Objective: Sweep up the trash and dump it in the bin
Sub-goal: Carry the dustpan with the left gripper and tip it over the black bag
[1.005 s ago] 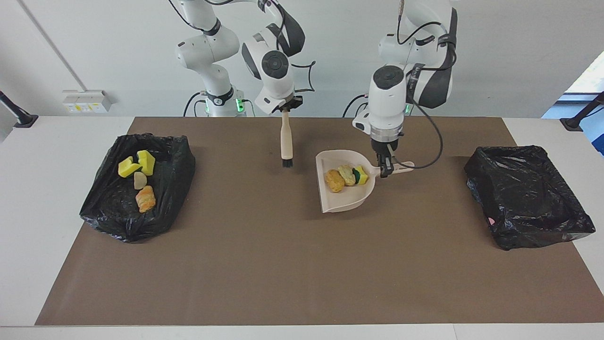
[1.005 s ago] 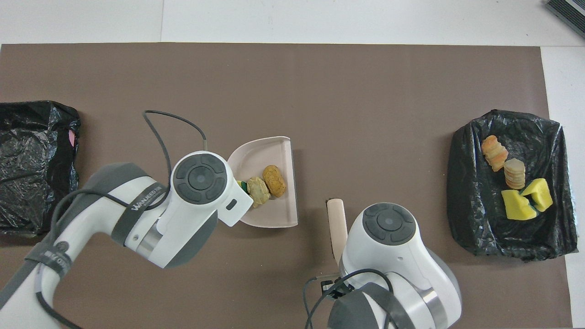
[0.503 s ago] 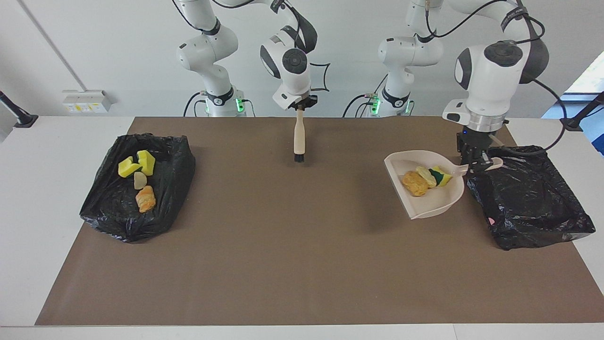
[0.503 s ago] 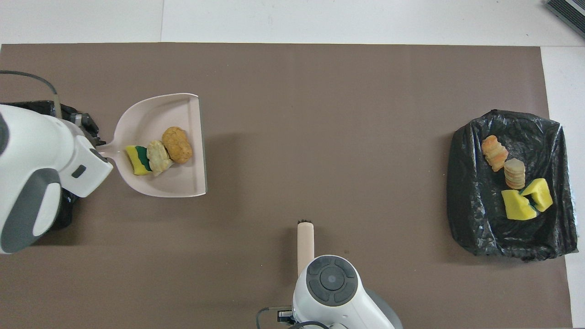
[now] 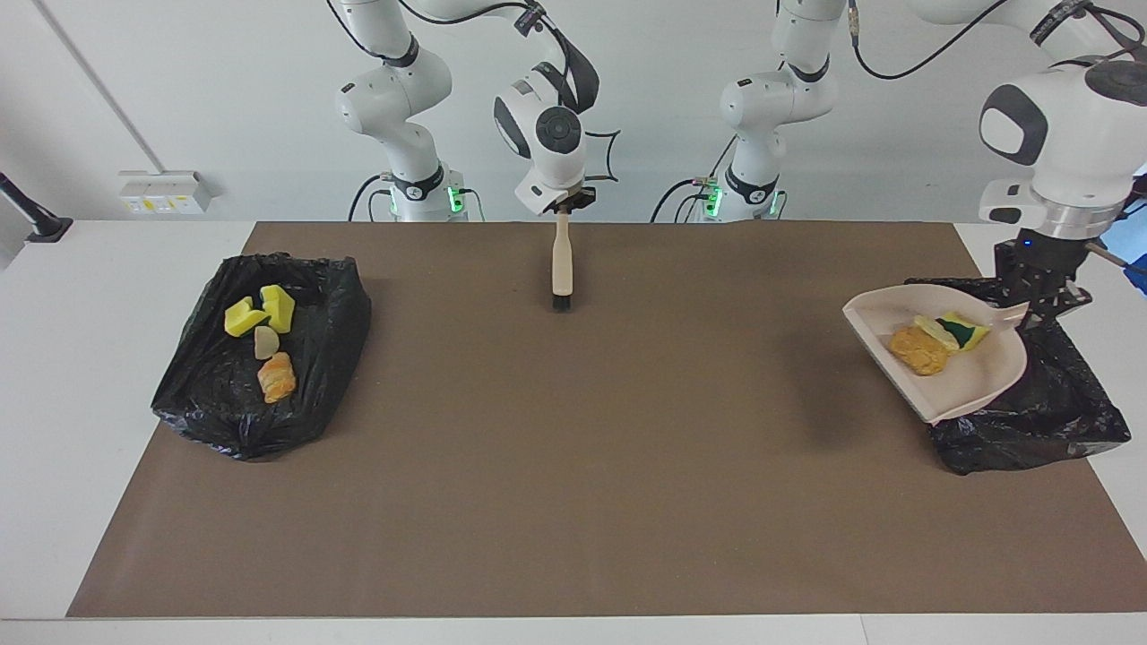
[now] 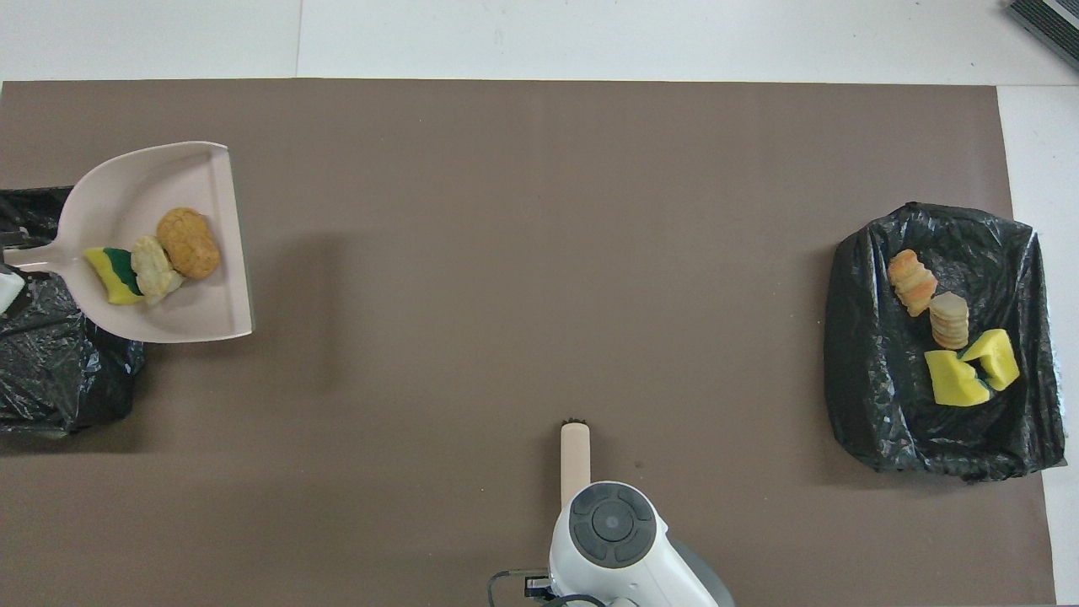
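My left gripper (image 5: 1041, 301) is shut on the handle of the beige dustpan (image 5: 972, 381), which hangs in the air over the black bag-lined bin (image 5: 1039, 417) at the left arm's end of the table. Three bits of trash lie in the pan (image 6: 143, 173): a tan-orange lump (image 5: 916, 350) (image 6: 189, 243), a pale lump (image 6: 154, 267) and a yellow sponge with a green face (image 5: 964, 330) (image 6: 113, 275). The pan's mouth sticks out past the bin's edge (image 6: 59, 379) toward the middle. My right gripper (image 5: 563, 206) is shut on the beige brush (image 5: 562, 264) (image 6: 575, 451), which hangs bristles down.
A second black bin (image 5: 206, 403) (image 6: 868, 405) lies at the right arm's end and holds several bits of trash, yellow sponges (image 6: 969, 371) and bread-like lumps (image 6: 912, 280). A brown mat (image 5: 573, 466) covers the table between the two bins.
The left arm has carried the loaded dustpan from the middle of the mat to over the bin at its own end. The right arm drew the brush slightly toward the robots.
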`<state>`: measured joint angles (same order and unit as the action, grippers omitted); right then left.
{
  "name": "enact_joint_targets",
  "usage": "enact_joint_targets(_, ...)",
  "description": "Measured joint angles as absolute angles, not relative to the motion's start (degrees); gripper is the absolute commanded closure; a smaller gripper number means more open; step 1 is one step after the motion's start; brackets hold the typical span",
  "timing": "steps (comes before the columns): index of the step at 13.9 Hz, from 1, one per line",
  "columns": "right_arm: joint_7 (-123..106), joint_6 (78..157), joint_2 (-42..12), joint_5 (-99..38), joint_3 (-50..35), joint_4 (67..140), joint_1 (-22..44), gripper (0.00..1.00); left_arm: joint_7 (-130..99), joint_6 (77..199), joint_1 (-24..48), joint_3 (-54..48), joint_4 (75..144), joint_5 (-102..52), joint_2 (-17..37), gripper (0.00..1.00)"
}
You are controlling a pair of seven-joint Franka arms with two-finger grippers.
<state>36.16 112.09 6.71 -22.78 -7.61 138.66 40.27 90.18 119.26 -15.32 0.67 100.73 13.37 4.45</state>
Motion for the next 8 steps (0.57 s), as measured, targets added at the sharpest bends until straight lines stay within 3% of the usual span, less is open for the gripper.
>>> enact_joint_targets(4, 34.68, 115.74, 5.98, -22.78, -7.26, 139.23, 40.05, 1.0, 93.72, 120.04, -22.78, 0.66, 92.25, 20.93, 12.02, 1.0)
enact_joint_targets(8, 34.26, 117.32, 5.14, -22.78, -7.05, 139.24, 40.01, 1.0, 94.76, 125.31, -25.12, 0.55, 90.5, 32.59, 15.83, 1.0)
